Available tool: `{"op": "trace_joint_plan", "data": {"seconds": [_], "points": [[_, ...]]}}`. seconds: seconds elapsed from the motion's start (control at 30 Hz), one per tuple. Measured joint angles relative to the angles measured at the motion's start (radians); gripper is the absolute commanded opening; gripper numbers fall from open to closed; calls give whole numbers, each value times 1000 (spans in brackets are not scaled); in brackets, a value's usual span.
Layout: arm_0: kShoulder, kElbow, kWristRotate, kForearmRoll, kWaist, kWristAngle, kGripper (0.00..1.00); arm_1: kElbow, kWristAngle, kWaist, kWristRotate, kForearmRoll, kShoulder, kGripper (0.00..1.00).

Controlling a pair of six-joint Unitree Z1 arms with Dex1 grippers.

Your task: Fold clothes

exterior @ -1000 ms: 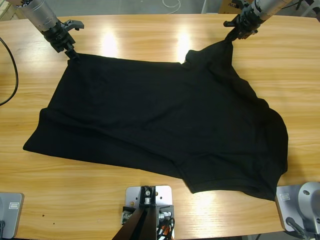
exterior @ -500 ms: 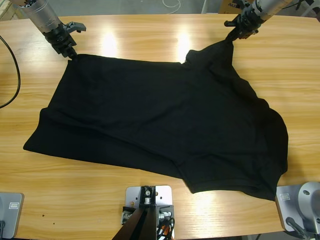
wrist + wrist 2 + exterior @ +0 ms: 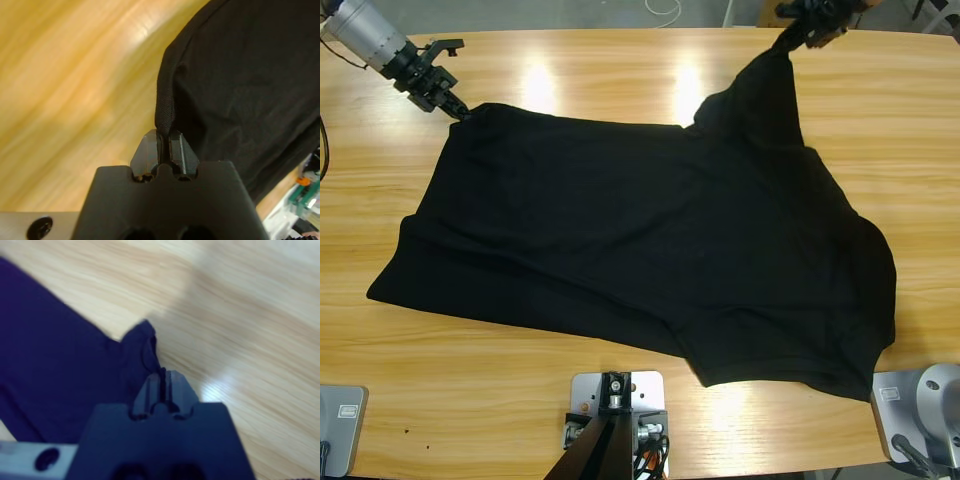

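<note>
Both end effectors are clenched on the black shirt (image 3: pixel 650 240), which lies spread across the middle of the wooden desk (image 3: pixel 620 80). One end effector (image 3: pixel 453 104), at the upper left in the high view, pinches a hemmed corner. Another end effector (image 3: pixel 798 28), at the top right, lifts a corner into a taut peak. The first is the left arm's, the second the right arm's.

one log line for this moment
stage: corners gripped | left gripper: shut on shirt hem | right gripper: shut on shirt | shirt: spread on table
</note>
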Motion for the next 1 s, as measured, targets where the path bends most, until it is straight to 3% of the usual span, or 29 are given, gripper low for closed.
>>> {"op": "trace_joint_plan", "data": {"seconds": [0.43,0.67,1.0], "points": [[-26,43,-7,14,29,-31,0,83,-50,47,-51,-44,-65,0],[-59,43,-13,14,52,-97,0,126,-63,60,-13,-16,-143,0],[-85,43,33,75,53,-156,0,332,0,158,113,27,-290,0]]}}
